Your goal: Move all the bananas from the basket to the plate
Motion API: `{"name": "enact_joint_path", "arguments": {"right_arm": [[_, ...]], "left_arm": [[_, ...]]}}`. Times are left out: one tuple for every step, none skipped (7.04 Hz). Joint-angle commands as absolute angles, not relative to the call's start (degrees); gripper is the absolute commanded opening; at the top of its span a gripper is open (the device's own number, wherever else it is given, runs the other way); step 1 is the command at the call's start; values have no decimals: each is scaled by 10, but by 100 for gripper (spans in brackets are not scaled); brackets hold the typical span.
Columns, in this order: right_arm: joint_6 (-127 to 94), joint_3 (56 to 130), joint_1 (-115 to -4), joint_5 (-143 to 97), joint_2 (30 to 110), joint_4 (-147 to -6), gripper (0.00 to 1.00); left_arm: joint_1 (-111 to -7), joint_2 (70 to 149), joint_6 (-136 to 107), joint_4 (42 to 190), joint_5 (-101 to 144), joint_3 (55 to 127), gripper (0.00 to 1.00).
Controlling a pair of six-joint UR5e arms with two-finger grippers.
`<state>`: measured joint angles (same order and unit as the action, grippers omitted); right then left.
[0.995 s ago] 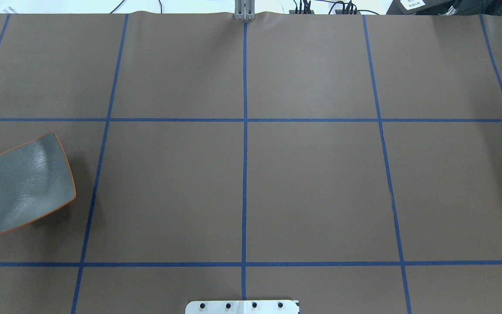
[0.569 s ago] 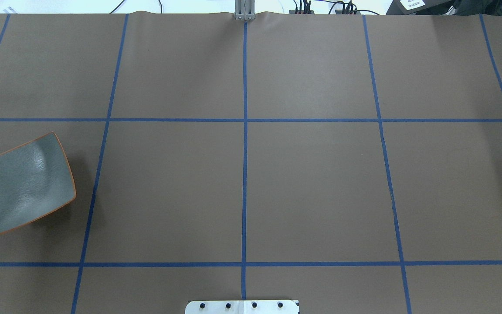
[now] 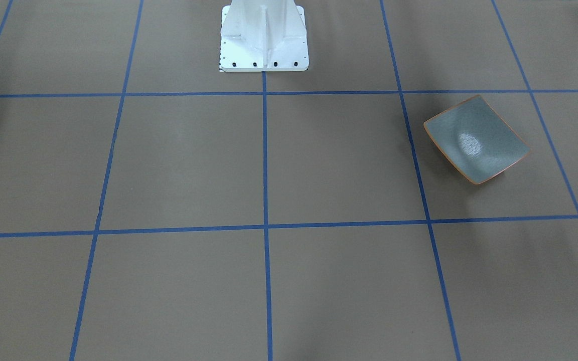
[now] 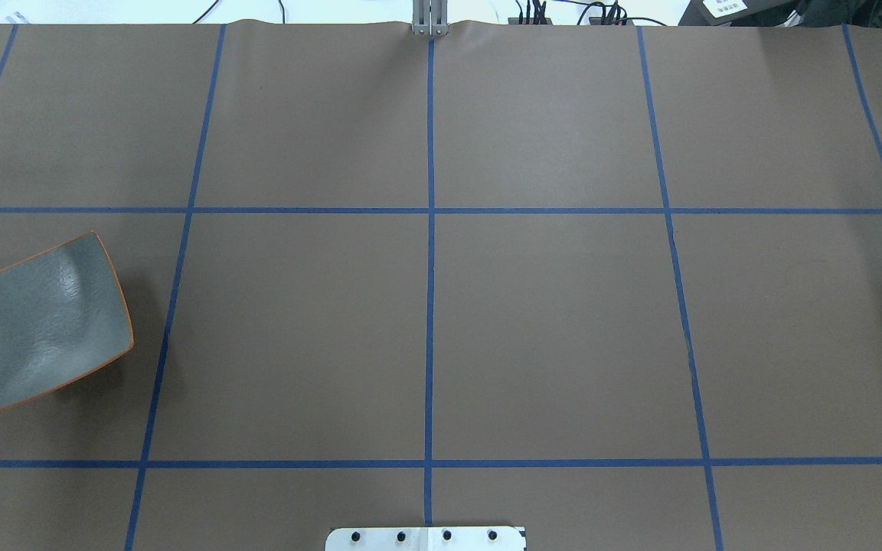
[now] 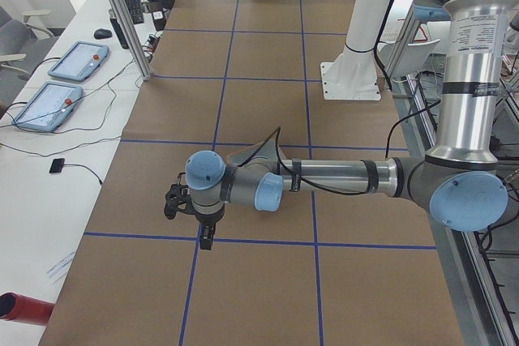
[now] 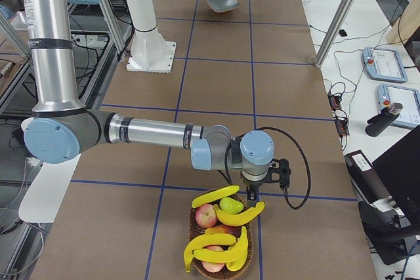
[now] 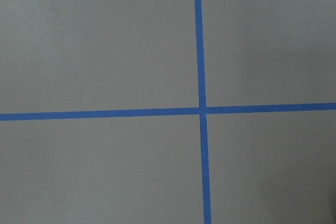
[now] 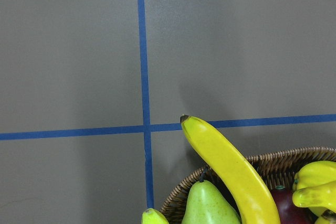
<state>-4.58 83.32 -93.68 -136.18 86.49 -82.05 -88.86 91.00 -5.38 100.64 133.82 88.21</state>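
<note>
Brown-covered table (image 4: 548, 321), ruled into squares by blue tape (image 4: 430, 306); white robot pedestal (image 3: 264, 37) at 12 o'clock in the front-facing view.

Item 1, bananas (image 6: 216, 196): five. Bright yellow, curved, with small dark tips. All lie in the basket (image 6: 195, 227). One rests across the top and pokes its tip over the rim at 12 o'clock in the right wrist view, and the other four are piled among the other fruit.

Item 2, plate (image 4: 47, 321): one. Squarish, gently dished, grey-green glaze, thin orange-brown rim. It holds nothing and sits at 9 o'clock in the overhead view, well apart from the basket.

Item 3, basket: one, woven brown wicker, at 6 o'clock in the right side view.

Item 4, pear (image 6: 230, 205): one, green. Reddish apples (image 6: 207, 214) are partly buried, so their count is uncertain.

Item 5, right gripper (image 6: 252, 195): one, just above the basket's far rim. How far its fingers are parted cannot be told.

Item 6, left gripper (image 5: 205, 243): one, pointing down over a tape crossing near the plate. Its finger spread likewise cannot be told.
</note>
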Motion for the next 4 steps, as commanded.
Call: {"name": "enact_joint_path", "arguments": {"right_arm": [[-17,831,-948,-1364,871,-824,100],[17,831,-960,-1362,870,-844,100],[97,830,-977,-1357,866,-897,100],[152,824,-996,-1354,866,-929,100]], "left_arm": [[-888,911,-55,1008,1343,883,100],[-888,911,-55,1007,1344,887,100],[-888,911,-56,1008,1344,887,100],[-888,911,-56,1010,1344,887,100]]}}
